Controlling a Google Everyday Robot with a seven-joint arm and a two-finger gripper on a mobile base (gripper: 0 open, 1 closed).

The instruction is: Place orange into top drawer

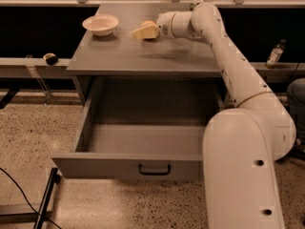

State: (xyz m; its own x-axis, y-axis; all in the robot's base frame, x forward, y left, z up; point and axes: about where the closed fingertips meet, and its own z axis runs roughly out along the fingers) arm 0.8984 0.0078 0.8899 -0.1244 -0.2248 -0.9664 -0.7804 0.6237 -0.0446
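The orange (149, 24) sits at the back middle of the grey cabinet top (119, 56), partly hidden behind my gripper. My gripper (143, 32) reaches in from the right, and its pale yellow tip is right at the orange's front. The top drawer (128, 167) is pulled wide open below the cabinet top. Its inside is bare and a small dark handle (154, 169) sits on its front panel.
A pale shallow bowl (100, 24) stands at the back left of the cabinet top. My white arm (238, 75) crosses the right side above the drawer. A bottle (275, 54) stands on the right ledge, a small dark object (50, 58) on the left ledge.
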